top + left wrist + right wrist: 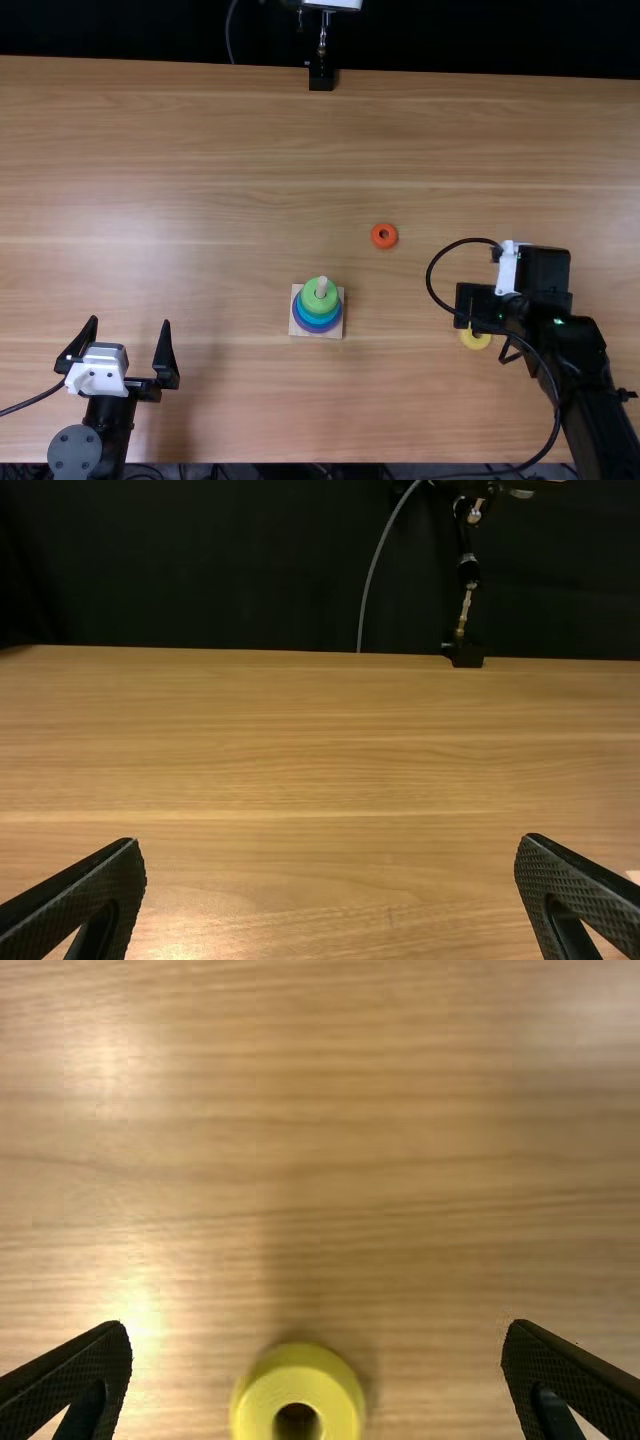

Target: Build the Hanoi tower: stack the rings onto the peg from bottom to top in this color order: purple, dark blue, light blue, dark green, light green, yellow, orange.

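Hanoi tower rings sit stacked on their peg (321,285), which rises from a pale square base (297,326) near the middle of the bench (200,200), as I see it from above. A light green ring (312,301) lies on top, with wider blue and purple rims showing beneath it; I can't separate every layer from here. The tip of the peg pokes up through the stack.

Two rings lie loose on the wood. The orange ring (376,242) rests flat, farther across the bench than the tower and toward the right arm's side. The yellow ring (467,339) is over by the right arm, partly covered by it in the top view.

The right pincer (484,328) is down over that yellow ring, its two fingers spread wide. In its own wrist view the ring lies between them, touching neither, its hole facing up.

Over on the other side, the left pincer (130,322) hangs above the near part of the bench, spread wide too, with nothing between its fingers, well apart from the tower. A black cable (428,280) loops out beside the right arm.
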`<state>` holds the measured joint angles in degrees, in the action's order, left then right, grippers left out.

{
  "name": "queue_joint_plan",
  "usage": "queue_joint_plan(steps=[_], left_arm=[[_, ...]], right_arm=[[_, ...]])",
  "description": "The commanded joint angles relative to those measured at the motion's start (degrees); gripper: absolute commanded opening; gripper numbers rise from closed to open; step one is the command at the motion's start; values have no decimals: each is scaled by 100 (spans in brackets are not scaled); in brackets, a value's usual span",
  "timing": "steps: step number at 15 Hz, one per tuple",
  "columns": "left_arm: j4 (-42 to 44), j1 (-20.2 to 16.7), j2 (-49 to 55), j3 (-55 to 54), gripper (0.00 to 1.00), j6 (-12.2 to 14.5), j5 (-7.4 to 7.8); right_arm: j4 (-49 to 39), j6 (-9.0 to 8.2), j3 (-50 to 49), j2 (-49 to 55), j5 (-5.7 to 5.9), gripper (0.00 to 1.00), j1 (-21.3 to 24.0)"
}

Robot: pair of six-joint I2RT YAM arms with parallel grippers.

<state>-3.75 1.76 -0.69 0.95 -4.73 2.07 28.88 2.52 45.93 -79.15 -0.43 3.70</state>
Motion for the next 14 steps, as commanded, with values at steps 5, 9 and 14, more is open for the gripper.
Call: queue_joint_plan(steps=[5,9,14], left_arm=[[-100,-35,69,-95,100,30,47],[-100,-35,69,-95,100,30,47],[-100,-35,69,-95,100,30,47]], right_arm=[[71,64,-322,102,-63,100,34],[92,85,-445,102,-63,100,25],[92,85,-533,102,-94,100,7]])
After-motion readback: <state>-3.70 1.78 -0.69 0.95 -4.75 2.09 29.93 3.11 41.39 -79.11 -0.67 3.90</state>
